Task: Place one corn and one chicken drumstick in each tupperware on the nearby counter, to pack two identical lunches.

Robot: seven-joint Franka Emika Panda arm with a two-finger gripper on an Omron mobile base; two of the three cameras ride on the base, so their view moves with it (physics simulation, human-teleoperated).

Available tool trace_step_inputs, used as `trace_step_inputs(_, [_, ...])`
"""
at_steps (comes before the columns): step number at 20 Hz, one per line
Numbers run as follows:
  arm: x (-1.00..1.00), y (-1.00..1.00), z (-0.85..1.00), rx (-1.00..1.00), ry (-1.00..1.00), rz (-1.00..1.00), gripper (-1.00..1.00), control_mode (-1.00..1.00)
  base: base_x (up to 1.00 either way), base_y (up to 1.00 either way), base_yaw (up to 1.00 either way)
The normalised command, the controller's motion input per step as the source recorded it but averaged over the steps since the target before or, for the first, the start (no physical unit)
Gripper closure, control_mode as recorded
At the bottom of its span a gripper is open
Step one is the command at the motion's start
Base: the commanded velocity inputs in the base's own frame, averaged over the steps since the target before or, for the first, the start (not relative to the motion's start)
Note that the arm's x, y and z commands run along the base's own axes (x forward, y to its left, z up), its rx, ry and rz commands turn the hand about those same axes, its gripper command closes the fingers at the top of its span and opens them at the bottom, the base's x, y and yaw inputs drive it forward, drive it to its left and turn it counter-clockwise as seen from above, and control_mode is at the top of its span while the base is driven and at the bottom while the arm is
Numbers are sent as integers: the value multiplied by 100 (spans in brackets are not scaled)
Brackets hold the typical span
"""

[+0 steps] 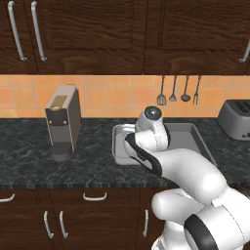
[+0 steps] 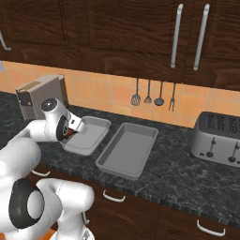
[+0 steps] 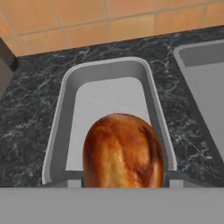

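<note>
A glossy brown chicken drumstick (image 3: 122, 151) sits between the fingers of my gripper (image 3: 124, 180), which is shut on it. It hangs just above the near end of the shorter tupperware (image 3: 109, 70), whose grey floor is bare. In the right base view the gripper (image 2: 75, 129) hovers over the left end of that tray (image 2: 96, 127), a bit of brown drumstick (image 2: 70, 134) showing under it. The longer tupperware (image 2: 126, 150) lies beside it to the right, also with nothing in it. Both trays rest on the dark marbled counter (image 1: 29, 151). The corn is out of view.
A boxy coffee machine (image 1: 63, 122) stands on the counter left of the trays. A silver toaster (image 2: 220, 136) stands at the far right. Kitchen utensils (image 1: 178, 90) hang on the tiled wall behind. Dark cabinets with silver handles run above and below.
</note>
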Motion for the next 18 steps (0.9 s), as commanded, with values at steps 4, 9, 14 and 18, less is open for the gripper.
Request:
trace_step_inputs(4, [44, 0, -7, 0, 0, 0, 100, -100, 0, 0, 0])
trace_step_inputs(9, [49, 0, -7, 0, 0, 0, -100, -100, 0, 0, 0])
trace_step_inputs(14, [29, -3, -9, 0, -1, 0, -100, -100, 0, 0, 0])
trace_step_inputs(18, [-1, -16, -1, 0, 0, 0, -100, -100, 0, 0, 0])
